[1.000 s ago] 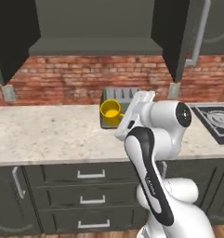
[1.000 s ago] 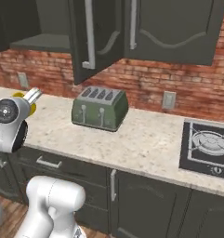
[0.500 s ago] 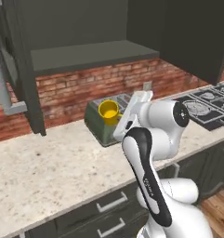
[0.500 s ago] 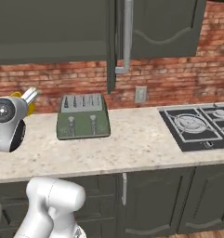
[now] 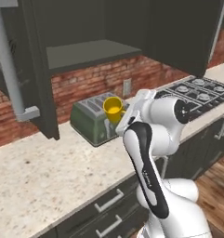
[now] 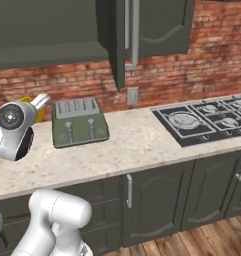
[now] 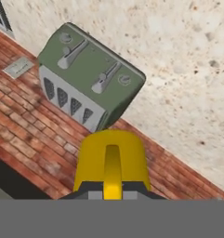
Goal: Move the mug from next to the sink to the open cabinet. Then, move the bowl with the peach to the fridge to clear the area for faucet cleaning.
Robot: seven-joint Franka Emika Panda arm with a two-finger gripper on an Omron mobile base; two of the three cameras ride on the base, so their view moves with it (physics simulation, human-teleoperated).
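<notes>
The small bright yellow mug with one loop handle [image 5: 113, 108] was held in the air by the two-finger end effector [image 5: 123, 117], which was closed on it; in the hand view the mug [image 7: 112, 160] sat right at the fingertips with its handle facing the camera. It hung above the speckled beige stone bench [image 5: 48, 172], just in front of the boxy green four-slot toaster [image 5: 95, 120] and below the flat grey shelf [image 5: 88, 53] of the open dark grey wall cabinet [image 5: 178, 32].

The mug looked rigid and light, probably glazed and a little slippery, so a pinch on the wall near the rim or beside the handle seemed the soundest hold. It would likely chip if knocked against the cabinet door edge [image 5: 6, 60] or set down hard. Kept upright, it should rest stably on the shelf.
</notes>
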